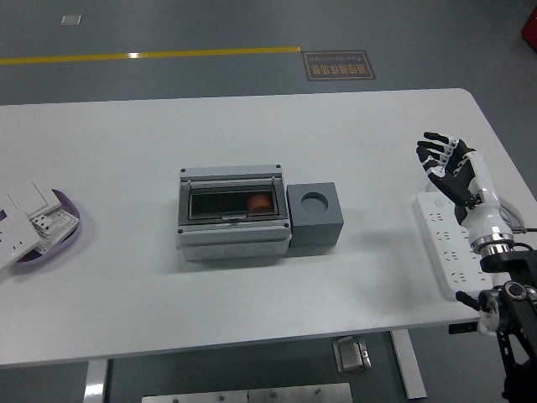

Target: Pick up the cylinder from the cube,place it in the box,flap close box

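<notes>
The job looks all but finished from where I stand: the grey box (233, 214) sits mid-table with its dark see-through flap down over the opening, and through that window there is an orange shape, the cylinder (260, 202), lying inside toward the right end. The dark grey cube (315, 216) is touching the box's right side, and the round socket in its top is empty. The right hand (450, 167) is well apart from both, raised over the table's right edge above a white power strip (448, 248), its fingers (435, 152) spread and slightly curled, gripping nothing. The left arm is nowhere to be seen. If anything remains, I'd judge it to be clearing the arm away — and the way to do that well is to keep the hand high and loose, go out over the table's right side, and mind the power strip and its cable below the wrist so nothing gets snagged or dragged. It would be worth a glance at the flap before calling it done; it appears to sit flat in its frame, though from this height I cannot tell whether it has latched. The cylinder itself shows only as a small, blurred orange patch behind the tinted cover — its ends and exact lie are too dim to make out. Off at the left edge, a purple tray (59, 237) holds white switch plates, untouched by any of this.
</notes>
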